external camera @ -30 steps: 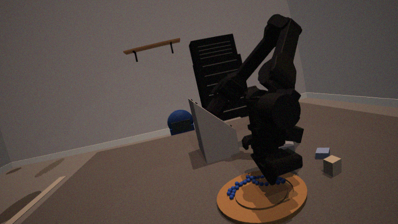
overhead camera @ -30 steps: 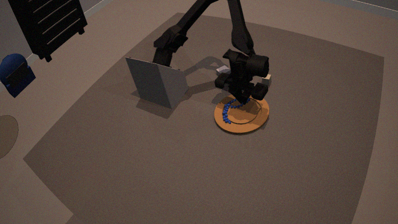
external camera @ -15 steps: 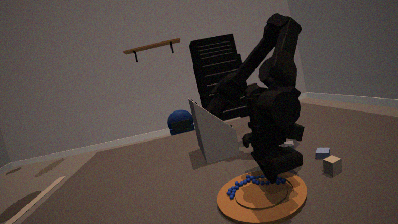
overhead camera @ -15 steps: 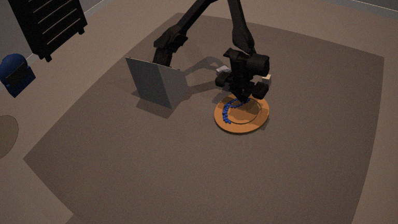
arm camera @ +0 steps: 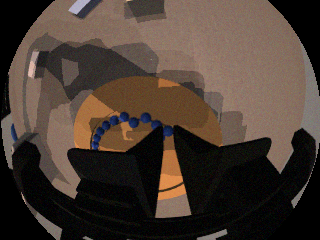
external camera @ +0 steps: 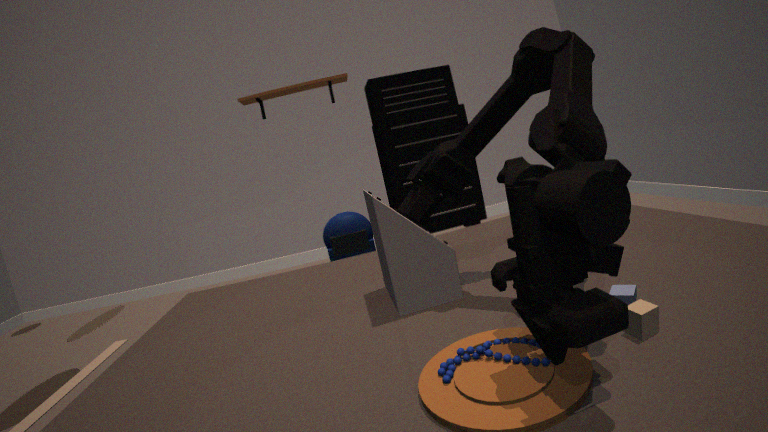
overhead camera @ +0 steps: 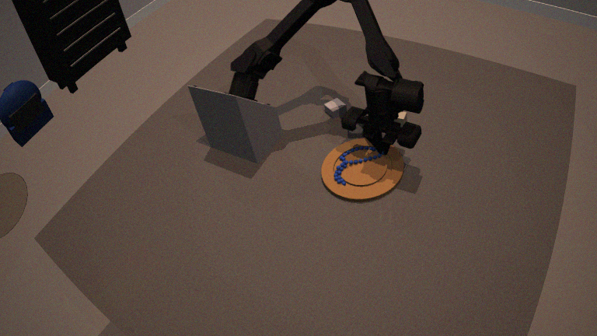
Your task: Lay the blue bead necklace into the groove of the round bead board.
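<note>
The round orange-brown bead board [overhead camera: 361, 194] [external camera: 487, 416] [arm camera: 145, 92] lies flat, with a ring groove around its inner disc. The blue bead necklace [overhead camera: 350, 162] [external camera: 506, 358] [arm camera: 124, 116] lies bunched in a double row along the groove's left side in the top view. From there one strand follows the far side and another crosses the inner disc to the fingertips. My gripper [overhead camera: 385, 152] [external camera: 557, 359] [arm camera: 168, 130] is shut on the necklace at a bead, low over the board's far right part. The fingers hide some beads and part of the groove.
A grey slanted panel [overhead camera: 233, 125] [external camera: 419, 274] stands left of the board, by the arm's base. Behind the board are a pale pinkish block [overhead camera: 335, 107] [arm camera: 33, 65], a cream block [overhead camera: 402, 117] [external camera: 643, 319] and a bluish block [external camera: 623, 291] [arm camera: 84, 7].
</note>
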Robot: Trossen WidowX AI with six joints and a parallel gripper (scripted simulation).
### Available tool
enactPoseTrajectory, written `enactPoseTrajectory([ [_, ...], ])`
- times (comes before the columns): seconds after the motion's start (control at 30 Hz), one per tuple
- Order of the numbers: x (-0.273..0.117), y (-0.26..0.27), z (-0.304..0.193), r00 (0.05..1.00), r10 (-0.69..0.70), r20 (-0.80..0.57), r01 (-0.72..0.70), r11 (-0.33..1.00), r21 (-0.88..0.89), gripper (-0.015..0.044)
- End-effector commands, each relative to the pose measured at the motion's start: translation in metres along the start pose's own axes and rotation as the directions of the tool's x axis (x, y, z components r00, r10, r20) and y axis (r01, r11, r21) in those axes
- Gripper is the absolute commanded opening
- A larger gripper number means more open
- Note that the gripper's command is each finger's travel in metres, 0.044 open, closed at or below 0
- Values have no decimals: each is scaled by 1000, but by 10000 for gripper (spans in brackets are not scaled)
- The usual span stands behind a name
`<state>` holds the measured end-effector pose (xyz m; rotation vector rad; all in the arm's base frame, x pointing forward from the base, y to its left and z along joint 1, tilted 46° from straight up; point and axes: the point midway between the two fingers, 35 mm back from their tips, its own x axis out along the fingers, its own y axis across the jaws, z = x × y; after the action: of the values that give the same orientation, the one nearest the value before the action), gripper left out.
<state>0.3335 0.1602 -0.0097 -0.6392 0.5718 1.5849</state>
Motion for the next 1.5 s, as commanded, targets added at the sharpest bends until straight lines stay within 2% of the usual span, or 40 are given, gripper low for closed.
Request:
enactPoseTrajectory([
  [0.0,0,-5,3,1000,0,3,0,1000,4,0],
  [0.27,7,-5,3,1000,0,4,0,1000,4,0],
  [0.83,2,-4,4,1000,1,6,-1,1000,6,440],
  [1.47,0,-4,3,1000,0,3,0,1000,4,440],
])
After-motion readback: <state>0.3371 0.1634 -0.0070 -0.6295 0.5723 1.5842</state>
